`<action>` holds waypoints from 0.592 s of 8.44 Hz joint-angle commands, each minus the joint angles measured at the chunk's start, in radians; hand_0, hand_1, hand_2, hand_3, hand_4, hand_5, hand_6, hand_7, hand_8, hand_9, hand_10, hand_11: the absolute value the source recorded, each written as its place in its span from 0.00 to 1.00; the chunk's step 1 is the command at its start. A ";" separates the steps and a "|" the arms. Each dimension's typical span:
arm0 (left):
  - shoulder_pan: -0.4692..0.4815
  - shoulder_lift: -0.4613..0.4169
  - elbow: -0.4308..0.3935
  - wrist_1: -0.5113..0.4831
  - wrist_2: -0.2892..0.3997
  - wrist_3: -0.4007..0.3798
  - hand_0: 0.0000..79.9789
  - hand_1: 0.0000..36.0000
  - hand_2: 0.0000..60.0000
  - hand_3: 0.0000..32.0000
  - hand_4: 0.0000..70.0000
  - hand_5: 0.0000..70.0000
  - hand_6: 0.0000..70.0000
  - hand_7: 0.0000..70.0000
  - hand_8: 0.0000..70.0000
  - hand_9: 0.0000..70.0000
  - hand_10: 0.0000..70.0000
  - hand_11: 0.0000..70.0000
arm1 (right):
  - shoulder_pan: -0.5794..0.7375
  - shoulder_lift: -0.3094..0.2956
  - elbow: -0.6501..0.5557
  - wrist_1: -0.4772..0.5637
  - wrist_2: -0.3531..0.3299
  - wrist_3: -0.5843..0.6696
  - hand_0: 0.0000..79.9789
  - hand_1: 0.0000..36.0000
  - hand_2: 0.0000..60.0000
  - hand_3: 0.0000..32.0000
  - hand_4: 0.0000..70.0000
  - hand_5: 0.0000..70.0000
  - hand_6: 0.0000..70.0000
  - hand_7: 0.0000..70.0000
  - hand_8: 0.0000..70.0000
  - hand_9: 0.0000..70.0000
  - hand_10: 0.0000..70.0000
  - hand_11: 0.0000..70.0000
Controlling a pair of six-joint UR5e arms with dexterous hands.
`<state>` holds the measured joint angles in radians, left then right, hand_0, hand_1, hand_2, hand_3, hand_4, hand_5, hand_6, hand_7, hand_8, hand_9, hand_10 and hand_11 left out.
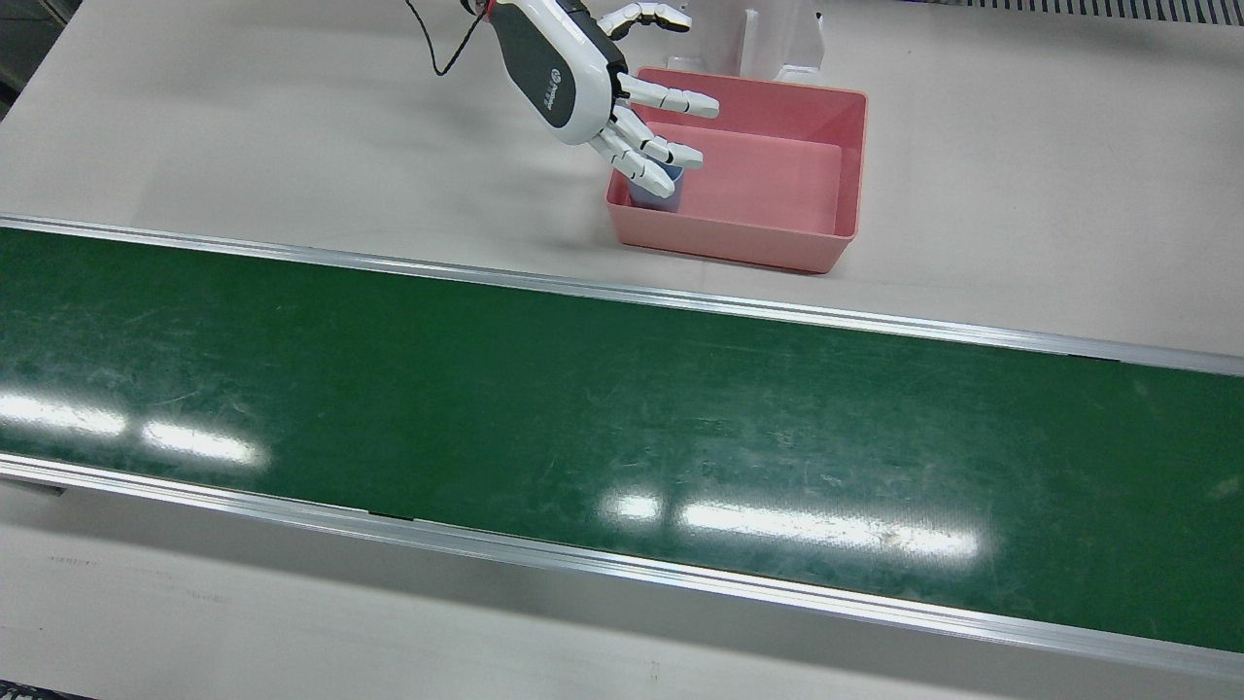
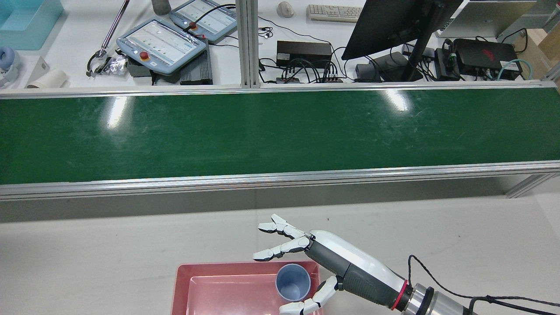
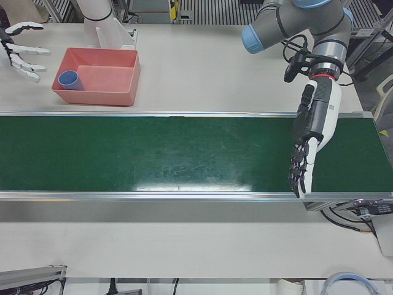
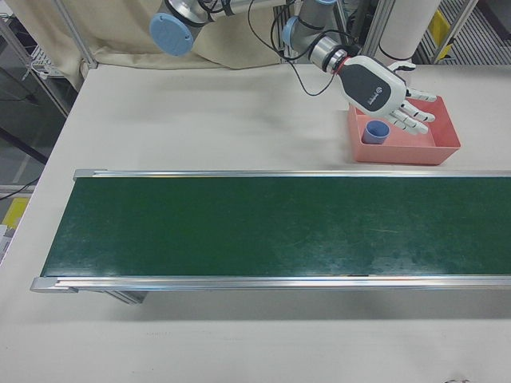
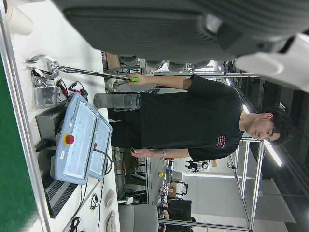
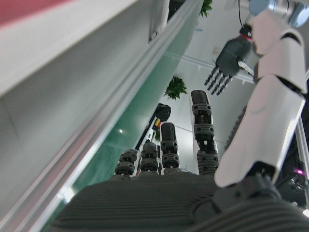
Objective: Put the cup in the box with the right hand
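Observation:
A blue cup (image 2: 292, 281) stands upright in a corner of the pink box (image 2: 210, 297); it also shows in the right-front view (image 4: 376, 132) and the left-front view (image 3: 68, 79). My right hand (image 2: 337, 262) hovers just above that corner of the box (image 1: 836, 175), fingers spread, open and apart from the cup (image 1: 671, 185). It shows in the front view (image 1: 593, 83) and the right-front view (image 4: 387, 92). My left hand (image 3: 310, 144) is open, fingers pointing out nearly level, over the far end of the green belt (image 3: 153, 153).
The green conveyor belt (image 1: 583, 428) with metal rails runs across the table in front of the box. A white pedestal (image 1: 777, 39) stands behind the box. Teach pendants (image 2: 162, 41), a monitor and cables lie beyond the belt.

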<state>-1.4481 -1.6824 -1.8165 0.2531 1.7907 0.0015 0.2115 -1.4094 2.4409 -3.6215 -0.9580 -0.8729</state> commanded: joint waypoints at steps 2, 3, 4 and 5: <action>0.000 0.001 0.000 0.000 0.001 0.000 0.00 0.00 0.00 0.00 0.00 0.00 0.00 0.00 0.00 0.00 0.00 0.00 | 0.550 -0.043 -0.054 -0.013 -0.013 0.193 0.61 0.33 0.25 0.00 0.44 0.09 0.22 0.90 0.23 0.48 0.20 0.31; 0.000 0.000 -0.001 0.000 0.001 0.000 0.00 0.00 0.00 0.00 0.00 0.00 0.00 0.00 0.00 0.00 0.00 0.00 | 0.671 -0.081 -0.125 -0.013 -0.040 0.289 0.60 0.34 0.28 0.00 0.42 0.09 0.23 0.92 0.25 0.50 0.21 0.32; 0.000 0.001 -0.001 0.000 0.001 0.000 0.00 0.00 0.00 0.00 0.00 0.00 0.00 0.00 0.00 0.00 0.00 0.00 | 0.803 -0.088 -0.231 -0.011 -0.115 0.345 0.58 0.43 0.50 0.00 0.33 0.09 0.22 0.90 0.25 0.49 0.21 0.32; 0.000 0.001 -0.001 0.000 0.000 0.000 0.00 0.00 0.00 0.00 0.00 0.00 0.00 0.00 0.00 0.00 0.00 0.00 | 0.890 -0.088 -0.322 -0.011 -0.177 0.351 0.61 0.35 0.25 0.00 0.36 0.09 0.19 0.77 0.21 0.42 0.18 0.28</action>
<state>-1.4481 -1.6820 -1.8171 0.2531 1.7916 0.0015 0.8575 -1.4766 2.3102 -3.6332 -1.0141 -0.6110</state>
